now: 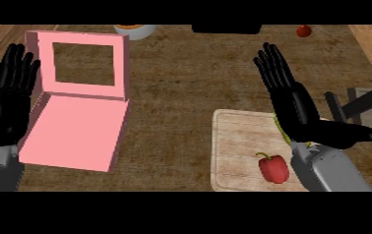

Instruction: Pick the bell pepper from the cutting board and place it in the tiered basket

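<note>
2 black hands are open, holding nothing: right hand (291, 93) hovers over the pale wooden cutting board (236, 152), partly hiding a yellow-green fruit; left hand (16, 93) rests at the view's left edge.

Under the right hand (291, 98), whose black fingers look matt like hard plastic, lies a pale wooden cutting board (236, 149) with visible grain. The red bell pepper (274, 168) beside that forearm has smooth, glossy skin. The counter (181, 80) between the hands is dark, rough-grained wood.

Single head view, steeply down, close over the counter (181, 90)
</note>
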You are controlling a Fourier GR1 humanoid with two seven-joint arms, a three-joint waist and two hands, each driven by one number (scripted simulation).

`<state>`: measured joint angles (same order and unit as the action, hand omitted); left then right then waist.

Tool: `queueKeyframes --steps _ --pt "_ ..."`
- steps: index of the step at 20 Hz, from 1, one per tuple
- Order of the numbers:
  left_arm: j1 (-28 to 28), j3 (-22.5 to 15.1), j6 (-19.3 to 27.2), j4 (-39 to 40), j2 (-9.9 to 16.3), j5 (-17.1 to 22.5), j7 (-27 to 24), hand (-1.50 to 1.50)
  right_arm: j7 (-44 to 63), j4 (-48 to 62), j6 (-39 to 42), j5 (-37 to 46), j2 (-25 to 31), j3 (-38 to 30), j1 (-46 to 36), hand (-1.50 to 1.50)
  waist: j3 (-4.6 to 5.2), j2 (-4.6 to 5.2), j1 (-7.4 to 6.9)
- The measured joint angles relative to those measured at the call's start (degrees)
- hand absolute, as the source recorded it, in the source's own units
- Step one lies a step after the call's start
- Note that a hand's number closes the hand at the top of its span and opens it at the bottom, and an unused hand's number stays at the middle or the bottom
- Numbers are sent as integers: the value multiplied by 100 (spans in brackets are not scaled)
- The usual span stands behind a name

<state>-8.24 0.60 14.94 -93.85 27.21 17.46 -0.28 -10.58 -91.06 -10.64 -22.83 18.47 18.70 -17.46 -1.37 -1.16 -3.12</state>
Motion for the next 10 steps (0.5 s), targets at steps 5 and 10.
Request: queueKeyframes --steps 5,10 --pt "205 -172 102 212 200 -578 100 0 -28 -487 -301 273 152 -45 660 150 97 66 327" --pt "465 -321 144 504 310 -878 216 0 -69 -184 -1439 733 390 -795 1519 -150 120 82 837"
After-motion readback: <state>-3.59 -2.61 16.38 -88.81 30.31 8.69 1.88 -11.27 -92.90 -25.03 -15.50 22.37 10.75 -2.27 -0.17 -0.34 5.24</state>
